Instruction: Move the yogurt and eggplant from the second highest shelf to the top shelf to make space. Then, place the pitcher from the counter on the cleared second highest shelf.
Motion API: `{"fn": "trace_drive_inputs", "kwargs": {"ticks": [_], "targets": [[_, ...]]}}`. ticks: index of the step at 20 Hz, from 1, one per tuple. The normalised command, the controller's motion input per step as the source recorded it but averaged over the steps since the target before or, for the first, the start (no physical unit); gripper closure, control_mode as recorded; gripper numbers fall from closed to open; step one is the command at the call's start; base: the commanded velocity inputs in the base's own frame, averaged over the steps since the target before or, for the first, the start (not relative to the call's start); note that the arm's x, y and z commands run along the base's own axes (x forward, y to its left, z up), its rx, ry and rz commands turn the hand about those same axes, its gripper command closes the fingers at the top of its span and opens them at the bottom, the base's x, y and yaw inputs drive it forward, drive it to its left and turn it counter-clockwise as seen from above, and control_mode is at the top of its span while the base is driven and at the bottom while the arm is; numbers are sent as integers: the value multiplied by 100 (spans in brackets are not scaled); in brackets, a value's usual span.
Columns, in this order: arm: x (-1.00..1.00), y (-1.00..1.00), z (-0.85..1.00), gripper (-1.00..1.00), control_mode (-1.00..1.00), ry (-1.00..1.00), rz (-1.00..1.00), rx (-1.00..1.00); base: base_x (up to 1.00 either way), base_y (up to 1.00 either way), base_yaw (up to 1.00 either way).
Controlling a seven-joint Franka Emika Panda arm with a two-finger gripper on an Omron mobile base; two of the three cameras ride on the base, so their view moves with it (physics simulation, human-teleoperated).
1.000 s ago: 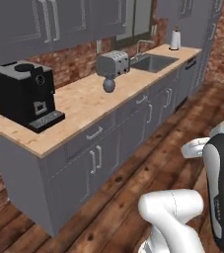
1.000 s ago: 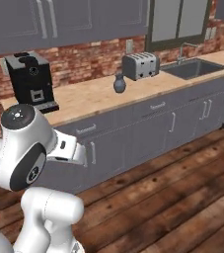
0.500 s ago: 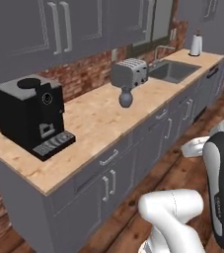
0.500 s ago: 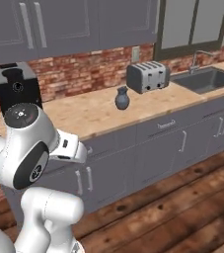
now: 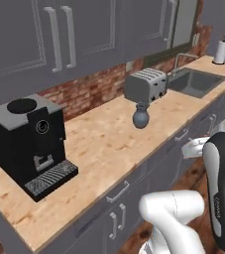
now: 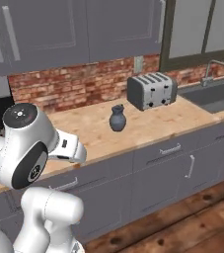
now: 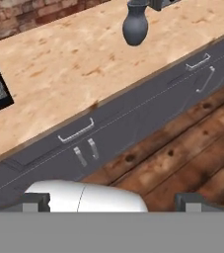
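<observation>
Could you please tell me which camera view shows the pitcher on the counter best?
The right base view: the pitcher stands whole and unobstructed on the counter, before the toaster. The left base view also shows it whole, from the other side. The hand view cuts off its rim at the top edge.

We see an arm (image 6: 32, 163) of smooth, glossy white shells with rounded, bulbous links. Dark grey to black bands and caps mark the joints; one round dark cap (image 6: 32, 170) carries a small pale emblem, and a flat grey disc tops the joint above it. On the other side a long black inlay (image 5: 222, 198) runs down a white link, with faint small lettering.
</observation>
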Motion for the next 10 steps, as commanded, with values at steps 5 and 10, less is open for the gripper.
{"fn": "trace_drive_inputs", "kwargs": {"ticks": [5, 10], "targets": [[0, 0, 0, -100, 100, 0, 0, 0, 58, -46, 34], [0, 0, 0, -100, 100, 0, 0, 0, 36, -56, 36]]}}
